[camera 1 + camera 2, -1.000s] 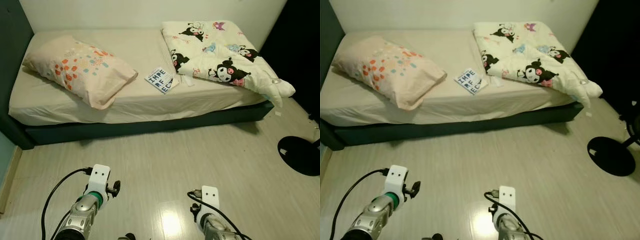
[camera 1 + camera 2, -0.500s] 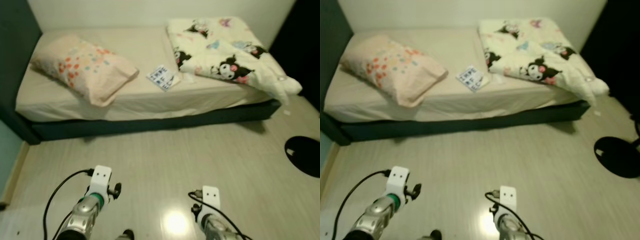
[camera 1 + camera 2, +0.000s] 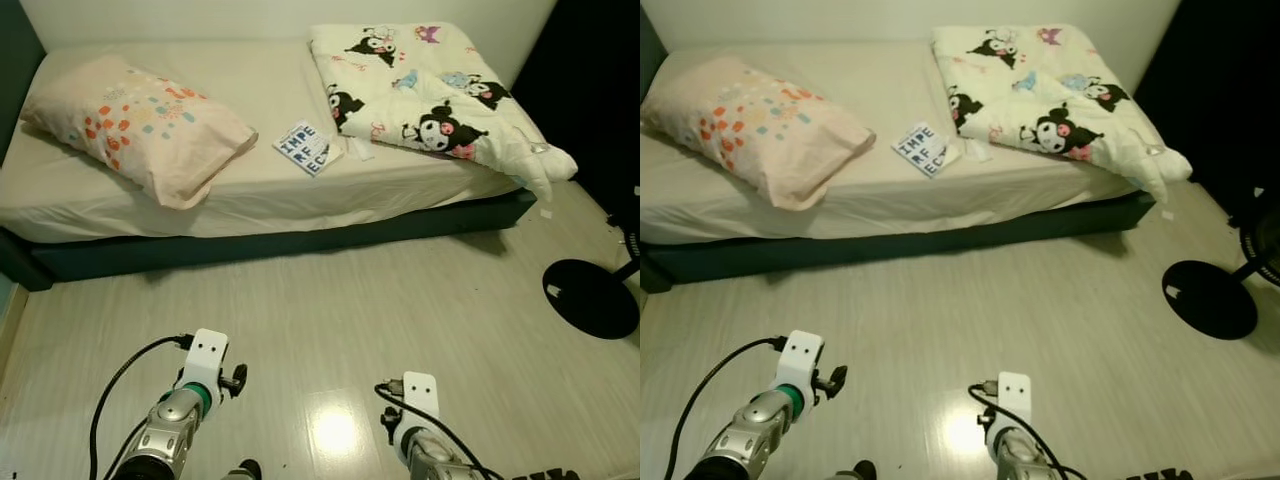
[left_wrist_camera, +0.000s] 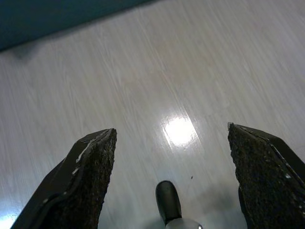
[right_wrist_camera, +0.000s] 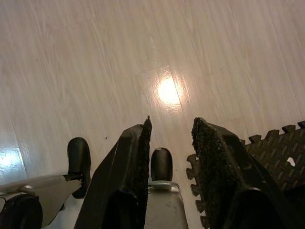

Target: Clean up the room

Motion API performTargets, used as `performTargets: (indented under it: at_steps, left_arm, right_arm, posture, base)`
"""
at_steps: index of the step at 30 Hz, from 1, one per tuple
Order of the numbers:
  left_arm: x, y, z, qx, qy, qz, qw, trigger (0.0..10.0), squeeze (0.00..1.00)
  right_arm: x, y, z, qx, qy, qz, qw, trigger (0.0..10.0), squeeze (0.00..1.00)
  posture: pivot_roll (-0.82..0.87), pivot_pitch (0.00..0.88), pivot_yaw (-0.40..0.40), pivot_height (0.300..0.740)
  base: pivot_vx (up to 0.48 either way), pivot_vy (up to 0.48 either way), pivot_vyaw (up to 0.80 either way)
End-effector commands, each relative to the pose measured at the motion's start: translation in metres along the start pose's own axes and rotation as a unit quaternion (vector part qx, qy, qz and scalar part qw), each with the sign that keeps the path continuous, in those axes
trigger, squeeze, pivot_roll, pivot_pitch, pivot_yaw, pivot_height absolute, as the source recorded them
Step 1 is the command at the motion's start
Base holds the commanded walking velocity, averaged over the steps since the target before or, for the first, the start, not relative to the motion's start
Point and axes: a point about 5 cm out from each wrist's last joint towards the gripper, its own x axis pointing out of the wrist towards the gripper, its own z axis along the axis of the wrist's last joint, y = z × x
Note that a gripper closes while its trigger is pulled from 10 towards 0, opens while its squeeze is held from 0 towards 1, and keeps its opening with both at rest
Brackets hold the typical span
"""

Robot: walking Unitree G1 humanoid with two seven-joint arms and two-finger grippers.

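at the far left of the low bed with its beige sheet and dark frame (image 3: 250, 205) lay a peach pillow printed with orange and teal spots (image 3: 140, 125), skewed across the mattress. near the middle of the bed sat a small white card with dark block letters (image 3: 305, 150), loose on the sheet and just beside the edge of a cream quilt printed with black cartoon characters (image 3: 435, 100). the quilt was bunched on the right end, one corner drooping over the bed's edge toward the pale wood-look floor (image 3: 350, 310). farther right a black round fan base (image 3: 590, 297) stood on that floor.

both arms hung low, well apart from the bed. the left claw (image 4: 171, 183) was spread wide over bare floor and held nothing; the right claw (image 5: 169, 157) was partly closed, a clear gap between its pads, also empty.

the step in hand looked like an approach. to do it well, the robot would likely step close to the bed's long side, settle squarely before the card, and only then raise an arm.
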Motion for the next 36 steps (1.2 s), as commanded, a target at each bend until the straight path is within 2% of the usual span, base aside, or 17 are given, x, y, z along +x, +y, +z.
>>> performTargets:
  at_steps: [1, 28, 36]
  left_arm:
    - [-0.001, -0.002, -0.008, -0.006, 0.017, -0.004, 1.000, 10.0, 0.00]
    - [0.000, -0.009, -0.011, 0.000, 0.028, -0.019, 0.999, 10.0, 0.00]
    - [0.000, -0.014, -0.013, -0.002, 0.038, -0.029, 0.999, 10.0, 0.00]
  right_arm:
    - [-0.001, -0.003, -0.009, 0.000, 0.016, -0.003, 1.000, 10.0, 0.00]
    - [-0.001, -0.003, -0.007, -0.005, 0.014, -0.004, 1.000, 10.0, 0.00]
    - [-0.001, -0.003, -0.007, -0.004, 0.014, 0.000, 1.000, 10.0, 0.00]
  posture:
    - [0.11, 0.101, 0.044, 0.740]
    - [0.10, 0.081, 0.042, 0.740]
    - [0.14, 0.074, 0.011, 0.740]
  base:
    - [0.000, 0.000, 0.00]
    - [0.000, 0.000, 0.00]
    - [0.000, 0.000, 0.00]
